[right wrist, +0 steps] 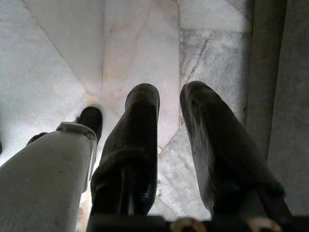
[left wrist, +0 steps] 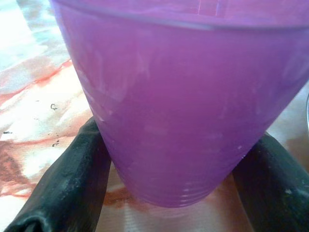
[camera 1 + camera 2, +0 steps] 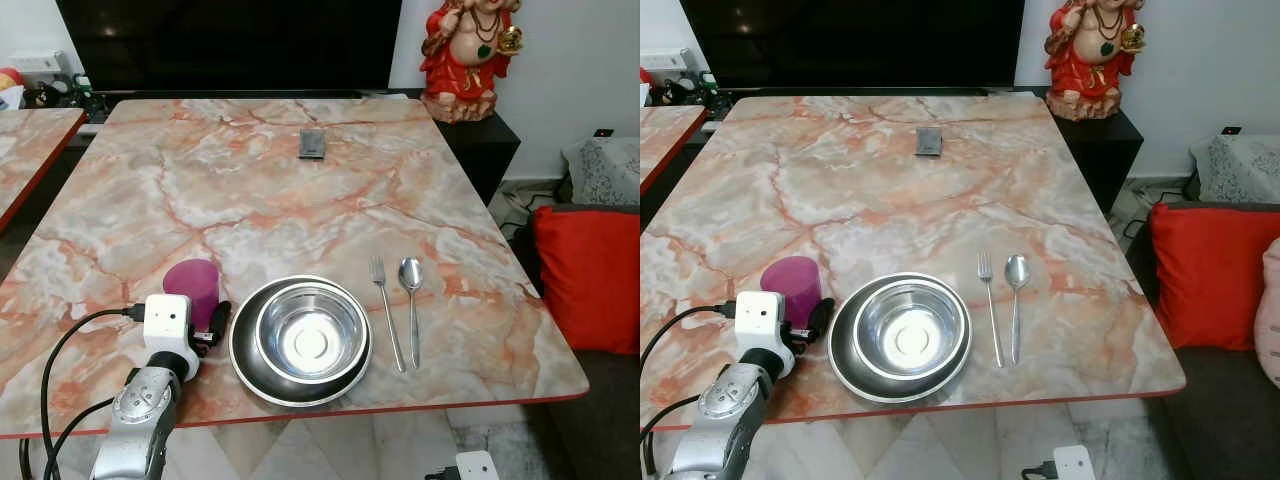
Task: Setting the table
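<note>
— Left wrist view first: what is your pincer doing?

— My left gripper (image 2: 169,193) has its two black fingers (image 2: 67,183) spread to either side of the purple cup (image 2: 188,106), low at its base. Both seem to press the cup's wall, so I count it as gripped. The cup stands upright on the tabletop (image 3: 260,190), near the front edge toward the front left corner, just beside the plate.

— And the other arm?

— My right gripper (image 1: 169,96) hangs idle over pale floor tiles (image 1: 72,48), its fingers a narrow gap apart and holding nothing.

— Any writing or labels to read?

— None that I can make out. The cup's wall is plain, with faint scuffs.

— What else is on the tabletop?

— A steel bowl (image 3: 309,333) sits inside a dark round plate (image 3: 245,365) at the middle of the front edge. To the plate's right lie a fork (image 3: 385,305) and a spoon (image 3: 411,300), side by side, handles pointing to the front edge, apart from the plate. A small grey flat thing (image 3: 312,143) rests well back, nearer the far edge.

— Anything around the table?

— A red and gold figurine (image 3: 465,55) stands on a dark cabinet off the far right corner, a red cushion (image 3: 590,275) lies to the right, and another marble tabletop (image 3: 25,140) shows on the left. The plate's rim is close on the cup's right side.
</note>
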You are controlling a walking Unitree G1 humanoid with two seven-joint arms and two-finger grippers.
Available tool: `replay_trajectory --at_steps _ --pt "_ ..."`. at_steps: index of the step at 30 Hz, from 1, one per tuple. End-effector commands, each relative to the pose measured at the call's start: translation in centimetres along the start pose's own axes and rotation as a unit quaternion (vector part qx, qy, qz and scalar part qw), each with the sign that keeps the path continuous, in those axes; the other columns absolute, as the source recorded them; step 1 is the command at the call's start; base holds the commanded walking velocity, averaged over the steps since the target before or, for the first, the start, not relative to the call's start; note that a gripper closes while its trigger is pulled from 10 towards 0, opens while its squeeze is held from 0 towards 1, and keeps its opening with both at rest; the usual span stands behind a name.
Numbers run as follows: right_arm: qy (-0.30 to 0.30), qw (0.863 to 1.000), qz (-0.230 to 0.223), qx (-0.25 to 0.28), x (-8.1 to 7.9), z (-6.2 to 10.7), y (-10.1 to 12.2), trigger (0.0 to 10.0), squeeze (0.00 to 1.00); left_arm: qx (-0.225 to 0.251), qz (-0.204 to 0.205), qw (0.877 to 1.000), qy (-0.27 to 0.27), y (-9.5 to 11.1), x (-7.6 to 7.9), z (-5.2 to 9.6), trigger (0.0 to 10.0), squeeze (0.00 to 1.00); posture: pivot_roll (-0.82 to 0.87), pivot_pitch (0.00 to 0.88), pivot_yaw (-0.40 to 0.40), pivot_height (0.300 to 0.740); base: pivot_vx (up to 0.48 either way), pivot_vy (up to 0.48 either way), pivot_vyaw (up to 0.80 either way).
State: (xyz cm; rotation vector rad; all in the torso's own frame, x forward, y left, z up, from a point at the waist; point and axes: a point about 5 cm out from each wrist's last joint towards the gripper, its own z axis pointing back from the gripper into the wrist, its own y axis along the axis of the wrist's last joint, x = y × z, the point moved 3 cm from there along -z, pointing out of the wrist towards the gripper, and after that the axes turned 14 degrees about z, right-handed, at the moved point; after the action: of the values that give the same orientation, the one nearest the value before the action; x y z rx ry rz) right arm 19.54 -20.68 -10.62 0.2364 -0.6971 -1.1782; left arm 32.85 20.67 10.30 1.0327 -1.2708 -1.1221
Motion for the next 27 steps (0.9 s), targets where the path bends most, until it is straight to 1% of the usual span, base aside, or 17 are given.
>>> replay_trajectory --at_steps 1,3,11,12,13,14,17,18,19,20,21,22,23,27 --pt "0.003 1.0 0.003 -0.014 -0.12 0.14 -0.83 10.0 0.0 -0.008 -0.008 1.0 -0.003 -0.36 0.07 0.07 10.0 0.46 0.03 0.125 -0.035 0.74 0.0 0.0 0.0" --pt "0.003 1.0 0.003 -0.014 -0.12 0.14 -0.84 10.0 0.0 -0.009 -0.01 1.0 -0.005 -0.3 0.04 0.09 10.0 0.48 0.03 0.125 -0.035 0.74 0.0 0.0 0.0" --pt "0.003 1.0 0.003 -0.014 -0.14 0.14 -0.82 10.0 0.0 -0.012 -0.023 1.0 -0.012 -0.15 -0.05 0.2 10.0 0.48 0.03 0.128 -0.034 0.74 0.0 0.0 0.0" --pt "0.003 1.0 0.003 -0.014 -0.15 0.14 -0.81 10.0 0.0 -0.013 -0.024 1.0 -0.013 -0.16 -0.05 0.2 10.0 0.6 0.03 0.128 -0.033 0.74 0.0 0.0 0.0" --pt "0.003 1.0 0.003 -0.014 -0.16 0.14 -0.81 10.0 0.0 -0.014 -0.025 1.0 -0.013 -0.16 -0.04 0.21 10.0 0.6 0.03 0.128 -0.033 0.74 0.0 0.0 0.0" --pt "0.003 1.0 0.003 -0.014 -0.17 0.14 -0.8 10.0 0.0 -0.014 -0.025 0.999 -0.015 -0.17 -0.03 0.22 10.0 0.85 0.03 0.127 -0.033 0.74 0.0 0.0 0.0" --pt "0.003 1.0 0.002 -0.014 -0.17 0.14 -0.8 10.0 0.0 -0.015 -0.025 0.999 -0.015 -0.2 0.01 0.23 10.0 0.88 0.03 0.127 -0.033 0.74 0.0 0.0 0.0" --pt "0.003 1.0 0.002 -0.014 -0.18 0.14 -0.8 10.0 0.0 -0.016 -0.026 0.999 -0.016 -0.21 0.05 0.26 10.0 0.85 0.03 0.128 -0.033 0.74 0.0 0.0 0.0" --pt "0.003 1.0 0.002 -0.014 -0.18 0.14 -0.8 10.0 0.0 -0.016 -0.026 0.999 -0.016 -0.21 0.05 0.26 10.0 0.85 0.03 0.128 -0.033 0.74 0.0 0.0 0.0" --pt "0.003 1.0 0.002 -0.014 -0.17 0.14 -0.8 10.0 0.0 -0.017 -0.028 0.999 -0.017 -0.26 0.09 0.28 10.0 0.6 0.03 0.128 -0.033 0.74 0.0 0.0 0.0" --pt "0.003 1.0 0.002 -0.014 -0.17 0.14 -0.8 10.0 0.0 -0.018 -0.028 0.999 -0.017 -0.27 0.09 0.29 10.0 0.6 0.03 0.128 -0.033 0.74 0.0 0.0 0.0" --pt "0.003 1.0 0.002 -0.014 -0.17 0.14 -0.8 10.0 0.0 -0.018 -0.029 0.999 -0.017 -0.27 0.09 0.3 10.0 0.46 0.03 0.128 -0.033 0.74 0.0 0.0 0.0" --pt "0.003 1.0 0.002 -0.014 -0.17 0.14 -0.8 10.0 0.0 -0.018 -0.031 0.999 -0.018 -0.28 0.09 0.32 10.0 0.0 0.03 0.128 -0.033 0.74 0.0 0.0 0.0" --pt "0.003 1.0 0.003 -0.014 -0.15 0.14 -0.82 10.0 0.0 -0.018 -0.034 0.999 -0.018 -0.23 0.03 0.41 10.0 0.0 0.03 0.128 -0.034 0.74 0.0 0.0 0.0"
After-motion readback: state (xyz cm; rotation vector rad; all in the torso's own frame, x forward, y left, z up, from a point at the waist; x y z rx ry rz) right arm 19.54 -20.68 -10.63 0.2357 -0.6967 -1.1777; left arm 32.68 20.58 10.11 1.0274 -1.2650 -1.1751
